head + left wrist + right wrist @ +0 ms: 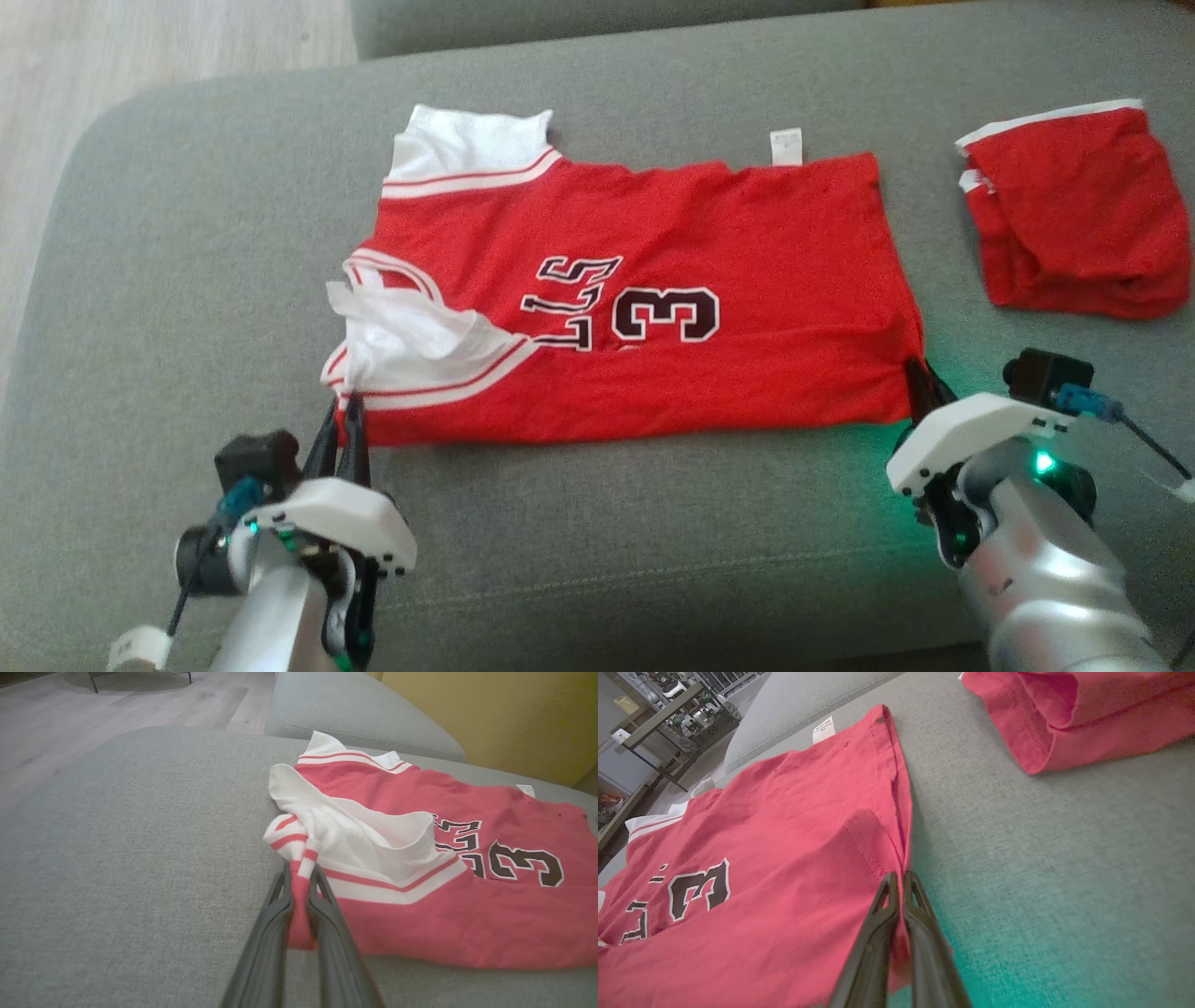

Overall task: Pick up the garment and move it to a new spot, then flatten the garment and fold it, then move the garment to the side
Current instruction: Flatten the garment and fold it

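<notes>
The garment is a red jersey with white trim and a black "3", lying flat and sideways on the grey sofa cushion. Its white-striped shoulder end points left. My left gripper is shut on the near shoulder strap; in the left wrist view the strap is pinched between the two dark fingers of the left gripper. My right gripper is shut on the jersey's near bottom corner. The right wrist view shows that hem corner lifted slightly between the closed jaws of the right gripper.
A second red garment, folded with white trim, lies at the far right of the cushion. The sofa's backrest runs along the far side. Wood floor lies beyond the left edge. Shelving stands in the background.
</notes>
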Available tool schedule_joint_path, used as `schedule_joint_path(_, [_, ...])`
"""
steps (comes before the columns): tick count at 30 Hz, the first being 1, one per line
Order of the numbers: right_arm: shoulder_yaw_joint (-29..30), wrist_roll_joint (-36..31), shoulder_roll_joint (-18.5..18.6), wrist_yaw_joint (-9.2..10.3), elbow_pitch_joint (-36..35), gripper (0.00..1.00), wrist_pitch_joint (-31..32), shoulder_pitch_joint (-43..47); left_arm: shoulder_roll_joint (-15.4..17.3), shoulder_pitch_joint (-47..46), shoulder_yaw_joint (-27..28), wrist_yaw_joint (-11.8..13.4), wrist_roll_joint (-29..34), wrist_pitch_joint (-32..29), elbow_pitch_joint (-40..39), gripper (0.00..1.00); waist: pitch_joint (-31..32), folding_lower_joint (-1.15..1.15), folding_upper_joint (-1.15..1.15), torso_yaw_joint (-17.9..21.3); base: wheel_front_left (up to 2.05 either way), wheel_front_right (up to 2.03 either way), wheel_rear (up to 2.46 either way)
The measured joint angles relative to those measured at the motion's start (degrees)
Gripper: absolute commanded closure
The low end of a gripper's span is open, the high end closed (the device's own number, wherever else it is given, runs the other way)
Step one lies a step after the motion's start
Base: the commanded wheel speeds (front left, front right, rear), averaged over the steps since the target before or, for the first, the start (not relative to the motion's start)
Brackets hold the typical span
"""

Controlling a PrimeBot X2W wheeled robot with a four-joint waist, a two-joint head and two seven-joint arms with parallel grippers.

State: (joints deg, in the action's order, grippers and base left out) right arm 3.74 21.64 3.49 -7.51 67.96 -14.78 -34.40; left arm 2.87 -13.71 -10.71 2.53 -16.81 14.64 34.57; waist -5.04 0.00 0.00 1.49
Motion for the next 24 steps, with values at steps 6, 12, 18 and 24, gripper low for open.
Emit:
schedule_joint_path(6, [2.1, -4.2, 0.0, 0.00, 1.9, 1.00, 0.2, 1.2, 0.0, 3.3, 0.6, -0.1, -0.6, 0.0, 0.7, 1.00, 2.5, 0.00, 0.00, 0.8, 0.00, 0.00, 0.00])
schedule_joint_path(12, [3.5, -6.7, 0.1, 0.00, 2.9, 1.00, 2.0, 1.4, 0.2, 5.3, 0.6, -0.6, -1.2, -0.2, 0.7, 1.00, 4.5, 0.00, 0.00, 1.2, 0.00, 0.00, 0.00])
schedule_joint_path(18, [3.7, -8.2, 0.2, 0.00, 3.5, 1.00, 4.9, 3.1, 0.8, 7.8, 0.1, -1.6, -1.2, -2.5, 0.7, 1.00, 5.4, 0.00, 0.00, 1.4, 0.00, 0.00, 0.00])
schedule_joint_path(24, [4.5, -8.5, 0.6, 0.00, 2.7, 1.00, 7.5, 4.3, 2.1, 10.6, -1.6, -2.1, -1.1, -5.7, -0.6, 1.00, 5.6, 0.00, 0.00, 1.6, 0.00, 0.00, 0.00])
